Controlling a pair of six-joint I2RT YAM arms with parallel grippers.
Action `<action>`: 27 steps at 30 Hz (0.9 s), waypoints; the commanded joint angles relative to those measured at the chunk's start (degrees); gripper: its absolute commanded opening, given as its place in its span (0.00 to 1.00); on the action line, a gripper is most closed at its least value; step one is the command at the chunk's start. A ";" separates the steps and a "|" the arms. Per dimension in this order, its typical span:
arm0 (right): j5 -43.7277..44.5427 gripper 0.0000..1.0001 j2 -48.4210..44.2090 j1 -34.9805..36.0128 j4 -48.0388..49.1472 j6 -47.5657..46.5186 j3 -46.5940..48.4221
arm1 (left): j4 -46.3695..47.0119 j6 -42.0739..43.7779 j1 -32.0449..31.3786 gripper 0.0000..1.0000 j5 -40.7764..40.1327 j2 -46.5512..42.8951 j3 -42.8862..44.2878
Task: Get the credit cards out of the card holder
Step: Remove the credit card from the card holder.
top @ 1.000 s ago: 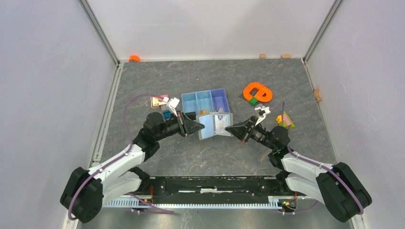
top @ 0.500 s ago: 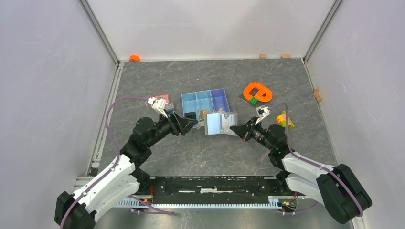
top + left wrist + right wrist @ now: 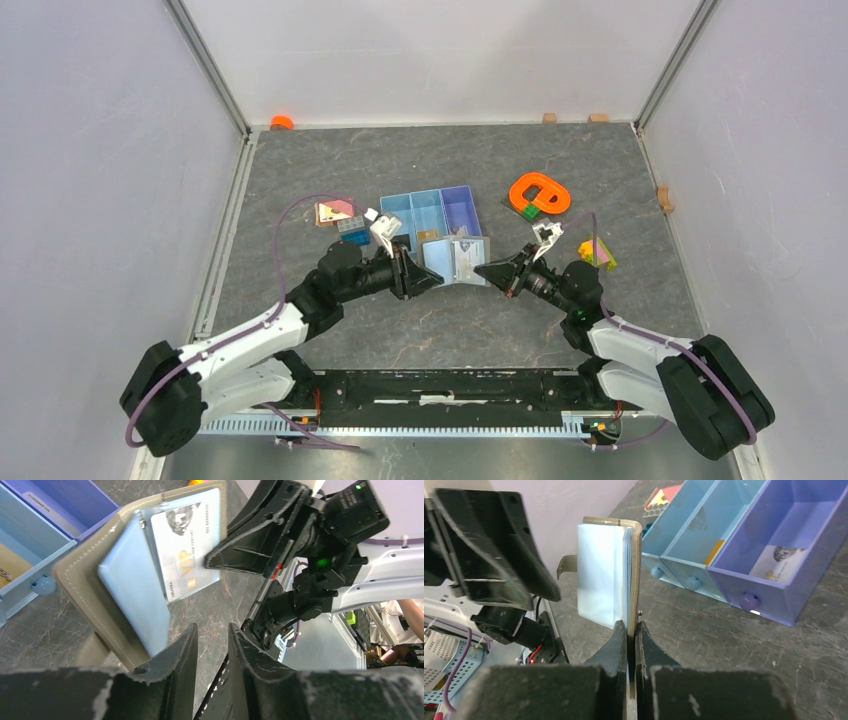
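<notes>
The card holder point(image 3: 455, 258) is open and held upright off the table. It is grey-taupe outside and pale blue inside point(image 3: 132, 587). A whitish credit card point(image 3: 185, 545) marked VIP sits in its clear pocket. My right gripper point(image 3: 482, 270) is shut on the holder's edge point(image 3: 634, 580), the flap pinched between its fingers point(image 3: 619, 640). My left gripper point(image 3: 428, 277) is open and empty, its fingers point(image 3: 186, 652) just below the holder's near corner. Another card point(image 3: 781, 562) lies in the purple compartment of the tray.
The blue-and-purple three-compartment tray point(image 3: 430, 212) stands right behind the holder. Small coloured blocks point(image 3: 340, 215) lie left of it. An orange ring-shaped piece point(image 3: 540, 192) and a yellow-pink toy point(image 3: 597, 250) lie at the right. An orange cap point(image 3: 282, 122) sits in the far left corner.
My left gripper drew back left from the holder toward the tray, then came back to the holder's left edge. My right gripper has kept hold of the holder, nearly still.
</notes>
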 commanded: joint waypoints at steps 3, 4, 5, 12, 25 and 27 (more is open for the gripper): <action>-4.21 0.00 0.33 0.34 9.77 2.18 0.02 | 2.55 2.08 -0.20 0.32 2.98 5.51 4.63; -4.75 0.00 0.48 0.37 10.68 2.85 -0.03 | 2.55 1.93 -0.15 0.32 2.85 5.85 4.61; -5.26 0.00 0.87 0.43 11.68 3.29 -0.16 | 2.55 1.91 -0.15 0.33 2.70 5.93 4.64; -8.22 0.00 3.97 0.70 16.79 7.36 -0.01 | 0.88 2.26 0.20 0.34 1.13 6.02 4.78; -11.41 0.00 8.29 1.78 23.56 12.59 0.69 | 3.42 -0.13 2.09 0.49 2.38 7.94 4.20; -11.41 0.00 8.59 1.97 23.51 12.47 0.74 | 4.16 -0.40 2.13 0.55 3.17 7.90 3.96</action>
